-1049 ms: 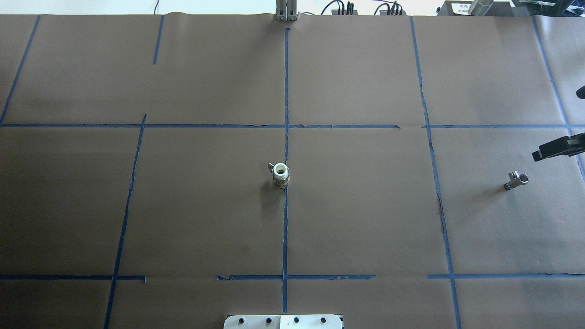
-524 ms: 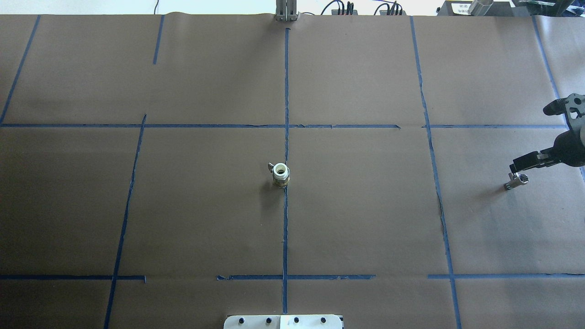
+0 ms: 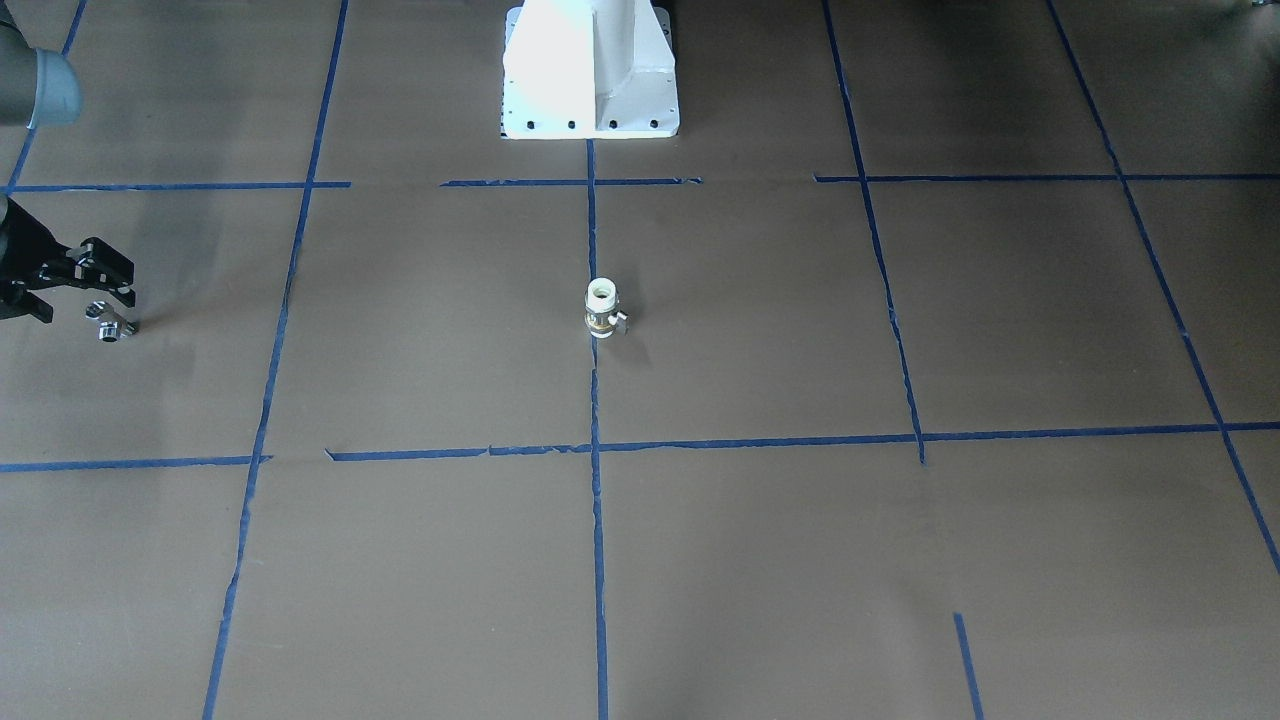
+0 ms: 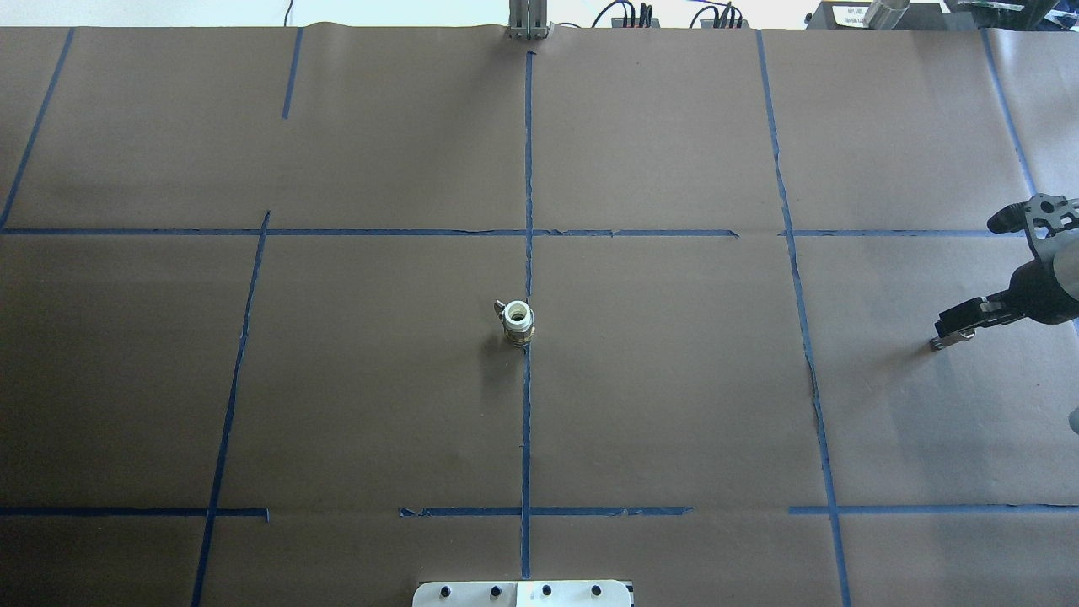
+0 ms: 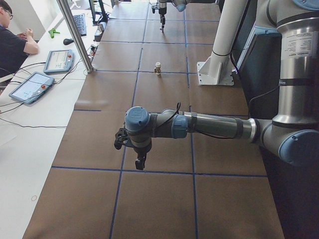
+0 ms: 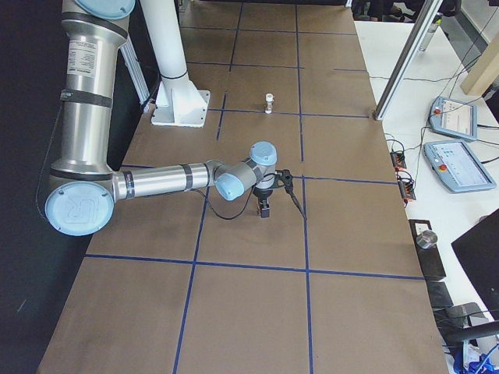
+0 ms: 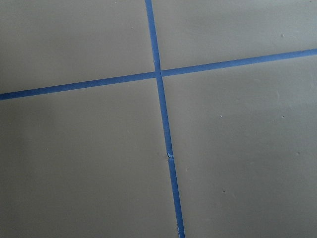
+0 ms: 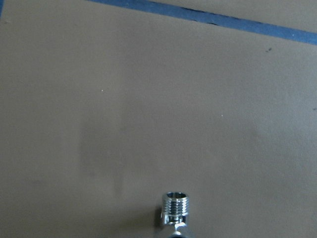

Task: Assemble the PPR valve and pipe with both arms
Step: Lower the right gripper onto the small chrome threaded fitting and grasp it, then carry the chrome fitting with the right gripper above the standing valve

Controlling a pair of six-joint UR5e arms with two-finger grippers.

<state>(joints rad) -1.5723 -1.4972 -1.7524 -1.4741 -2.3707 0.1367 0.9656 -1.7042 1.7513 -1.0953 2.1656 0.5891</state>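
Exterior front-facing, right gripper point(image 3: 82, 300): at the view's left edge, black fingers point(image 3: 100, 268) spread apart with nothing between them, low over the pipe.
Exterior front-facing, pipe point(image 3: 110, 325): lies on the brown paper point(image 3: 760, 320) just beside the gripper's tips; whether they touch cannot be told.
Exterior front-facing, PPR valve point(image 3: 600, 308): upright on the central blue tape line point(image 3: 595, 400), white end up, lever toward the view's right, well apart from the pipe.
Overhead exterior, pipe: near the right edge, partly hidden under one black finger.
Overhead exterior, PPR valve: mid-table on the tape line.
Exterior left, left gripper point(image 5: 140, 162): points down over the paper, well apart from the PPR valve; whether its jaws are apart or together cannot be told.
Exterior right, right gripper: points down; the pipe is hidden beneath it.
Left wrist-mounted, brown paper: crossed by two tape lines.
Right wrist-mounted, pipe: threaded chrome stub at bottom centre.
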